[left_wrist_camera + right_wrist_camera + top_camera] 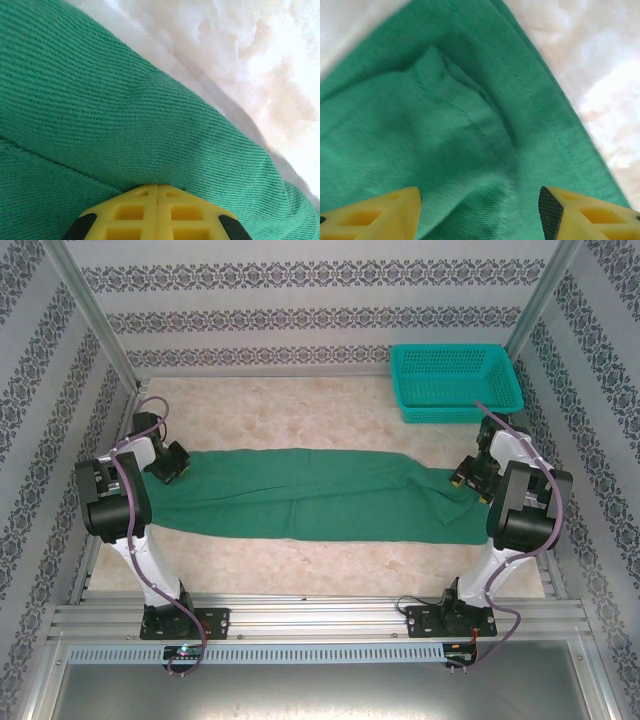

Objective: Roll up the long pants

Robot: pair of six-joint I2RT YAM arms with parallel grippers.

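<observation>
The long pants (320,495) lie flat as a long dark green strip across the table, running left to right between both arms. My left gripper (172,465) is at their left end. In the left wrist view its yellow fingers (158,187) are shut tip to tip, and a raised fold of the green cloth (100,100) runs into the tips. My right gripper (462,478) hovers at the right end. In the right wrist view it (480,200) stands open over a rumpled corner of the pants (460,125), with cloth below the gap and nothing gripped.
A teal mesh basket (455,380) sits at the back right corner. Patterned walls close in the table on three sides. Bare marbled tabletop (300,410) lies behind the pants, and a narrower strip in front of them.
</observation>
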